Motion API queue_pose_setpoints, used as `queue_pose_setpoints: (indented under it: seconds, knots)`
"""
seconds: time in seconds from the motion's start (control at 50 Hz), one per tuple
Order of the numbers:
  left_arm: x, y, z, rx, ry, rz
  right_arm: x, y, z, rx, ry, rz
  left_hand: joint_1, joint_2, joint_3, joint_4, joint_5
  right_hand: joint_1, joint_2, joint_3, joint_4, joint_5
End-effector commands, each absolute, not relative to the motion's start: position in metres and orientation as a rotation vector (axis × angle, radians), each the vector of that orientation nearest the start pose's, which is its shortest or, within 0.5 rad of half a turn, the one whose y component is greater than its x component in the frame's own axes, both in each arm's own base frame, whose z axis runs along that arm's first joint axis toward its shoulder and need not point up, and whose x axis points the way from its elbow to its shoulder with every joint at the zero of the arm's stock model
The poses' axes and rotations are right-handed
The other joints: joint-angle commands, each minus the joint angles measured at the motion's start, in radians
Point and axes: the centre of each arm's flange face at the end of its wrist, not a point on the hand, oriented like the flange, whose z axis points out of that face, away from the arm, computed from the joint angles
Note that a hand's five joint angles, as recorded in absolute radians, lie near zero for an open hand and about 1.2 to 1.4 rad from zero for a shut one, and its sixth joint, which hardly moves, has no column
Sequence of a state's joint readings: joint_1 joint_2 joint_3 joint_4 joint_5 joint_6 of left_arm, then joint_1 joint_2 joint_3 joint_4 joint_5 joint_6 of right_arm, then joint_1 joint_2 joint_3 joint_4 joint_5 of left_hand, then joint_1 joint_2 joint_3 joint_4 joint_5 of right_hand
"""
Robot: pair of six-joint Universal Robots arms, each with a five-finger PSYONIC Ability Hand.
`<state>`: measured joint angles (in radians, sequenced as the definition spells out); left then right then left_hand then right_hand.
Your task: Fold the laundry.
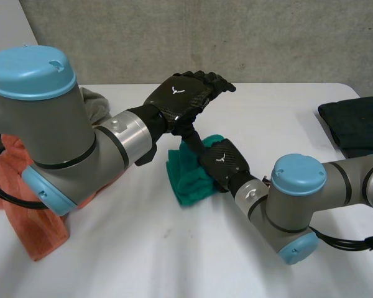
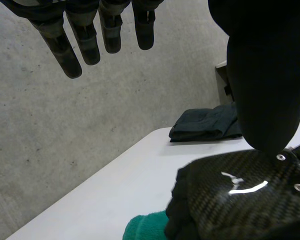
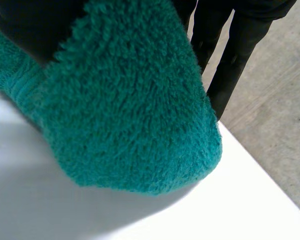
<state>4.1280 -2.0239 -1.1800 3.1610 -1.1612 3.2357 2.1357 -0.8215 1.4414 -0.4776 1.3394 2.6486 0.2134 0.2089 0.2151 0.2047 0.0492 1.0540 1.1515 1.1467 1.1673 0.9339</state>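
A white table [image 1: 143, 261] is standing before a grey concrete wall [image 1: 174, 37]; the green towel [image 1: 189, 177] is lying bunched near the table's middle; the right hand [image 1: 224, 160] is resting on it, pinching a fold between its thumb and its fingers [image 3: 235, 55]; the left hand [image 1: 180, 96] is hovering just above the right hand, its fingers [image 2: 72, 55] straight and holding nothing; an orange cloth [image 1: 31, 211] and a grey cloth [image 1: 98, 104] are lying by the left arm; a dark folded cloth [image 1: 354, 127] is lying at the table's right edge.

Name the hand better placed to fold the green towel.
Right. The right hand is on the green towel, cloth against its palm; the left hand hangs above it, fingers straight, holding nothing.
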Motion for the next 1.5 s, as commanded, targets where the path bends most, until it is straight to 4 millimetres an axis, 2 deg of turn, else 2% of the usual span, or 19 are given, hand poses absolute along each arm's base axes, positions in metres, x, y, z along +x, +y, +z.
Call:
queue_pose_setpoints:
  seconds: [0.02, 0.2, 0.28, 0.4, 0.52, 0.54, 0.6, 0.62, 0.7, 0.84, 0.94, 0.98, 1.0, 1.22, 1.3, 1.38, 1.44, 1.46, 1.5]
  knots:
    - [-0.36, -0.241, 0.271, -0.971, -1.635, 1.654, 0.353, -0.296, 0.141, -1.221, 1.729, -2.035, 0.0, 0.005, -0.002, 0.009, -0.01, 0.342, 0.245, 0.25, 0.229, 0.288]
    - [-0.356, -0.245, 0.29, -0.931, -1.613, 1.739, 0.317, -0.371, 0.215, -0.948, 1.627, -2.302, 0.003, 0.008, 0.001, 0.012, -0.007, 0.342, 0.245, 0.25, 0.229, 0.288]
    - [-0.356, -0.243, 0.303, -0.921, -1.569, 1.784, 0.277, -0.417, 0.249, -0.794, 1.577, -2.464, 0.003, 0.008, 0.001, 0.012, -0.007, 0.342, 0.245, 0.25, 0.229, 0.288]
    - [-0.359, -0.241, 0.305, -0.924, -1.54, 1.795, 0.183, -0.484, 0.284, -0.635, 1.496, -2.703, 0.003, 0.008, 0.001, 0.012, -0.007, 0.342, 0.245, 0.25, 0.229, 0.288]
    - [-0.36, -0.239, 0.303, -0.928, -1.543, 1.787, 0.106, -0.53, 0.26, -0.619, 1.497, -2.692, 0.003, 0.008, 0.001, 0.012, -0.007, 0.342, 0.245, 0.25, 0.229, 0.288]
    - [-0.36, -0.239, 0.303, -0.929, -1.542, 1.786, 0.087, -0.541, 0.243, -0.625, 1.518, -2.656, 0.003, 0.008, 0.001, 0.012, -0.007, 0.342, 0.245, 0.25, 0.229, 0.288]
    - [-0.363, -0.235, 0.302, -0.939, -1.537, 1.774, 0.063, -0.554, 0.211, -0.668, 1.557, -2.589, 0.003, 0.008, 0.001, 0.012, -0.007, 0.342, 0.245, 0.25, 0.229, 0.288]
    - [-0.363, -0.235, 0.3, -0.941, -1.541, 1.769, 0.052, -0.559, 0.188, -0.704, 1.582, -2.54, 0.003, 0.008, 0.001, 0.012, -0.007, 0.342, 0.245, 0.25, 0.229, 0.288]
    - [-0.364, -0.236, 0.295, -0.943, -1.552, 1.758, 0.024, -0.564, 0.141, -0.761, 1.62, -2.486, 0.006, 0.01, 0.004, 0.015, -0.004, 0.342, 0.245, 0.25, 0.229, 0.288]
    - [-0.366, -0.237, 0.285, -0.947, -1.575, 1.734, -0.024, -0.56, 0.104, -0.705, 1.71, -2.512, 0.006, 0.01, 0.004, 0.015, -0.004, 0.342, 0.245, 0.25, 0.229, 0.288]
    - [-0.367, -0.236, 0.284, -0.949, -1.579, 1.729, -0.037, -0.552, 0.097, -0.698, 1.754, -2.472, 0.006, 0.01, 0.004, 0.015, -0.004, 0.342, 0.245, 0.25, 0.229, 0.288]
    - [-0.367, -0.235, 0.284, -0.95, -1.576, 1.729, -0.035, -0.549, 0.099, -0.697, 1.763, -2.457, 0.006, 0.01, 0.004, 0.015, -0.004, -0.31, -0.408, -0.403, -0.424, -0.365]
    - [-0.368, -0.235, 0.284, -0.95, -1.575, 1.728, -0.033, -0.546, 0.105, -0.691, 1.771, -2.446, 0.006, 0.01, 0.004, 0.015, -0.004, -0.879, -0.977, -0.972, -0.993, -0.934]
    - [-0.372, -0.224, 0.288, -0.963, -1.551, 1.716, -0.056, -0.509, 0.173, -0.563, 2.009, -2.381, 0.006, 0.01, 0.004, 0.015, -0.004, -0.879, -0.977, -0.972, -0.993, -0.934]
    - [-0.373, -0.218, 0.295, -0.968, -1.527, 1.724, -0.069, -0.495, 0.213, -0.581, 2.25, -2.514, 0.006, 0.01, 0.004, 0.015, -0.004, -0.879, -0.977, -0.972, -0.993, -0.934]
    - [-0.369, -0.213, 0.315, -0.953, -1.476, 1.773, -0.073, -0.485, 0.27, -0.744, 2.44, -2.815, 0.006, 0.01, 0.004, 0.015, -0.004, -0.879, -0.977, -0.972, -0.993, -0.934]
    - [-0.363, -0.21, 0.337, -0.926, -1.429, 1.832, -0.044, -0.487, 0.292, -0.844, 2.317, -2.946, 0.006, 0.01, 0.004, 0.015, -0.004, -0.879, -0.977, -0.972, -0.993, -0.934]
    - [-0.36, -0.211, 0.342, -0.913, -1.426, 1.85, -0.005, -0.488, 0.304, -0.888, 2.134, -3.004, 0.006, 0.01, 0.004, 0.015, -0.004, -0.879, -0.977, -0.972, -0.993, -0.934]
    - [-0.351, -0.214, 0.359, -0.85, -1.424, 1.933, 0.032, -0.486, 0.311, -0.904, 1.966, -3.026, 0.015, 0.019, 0.013, 0.023, 0.004, -0.879, -0.977, -0.972, -0.993, -0.934]
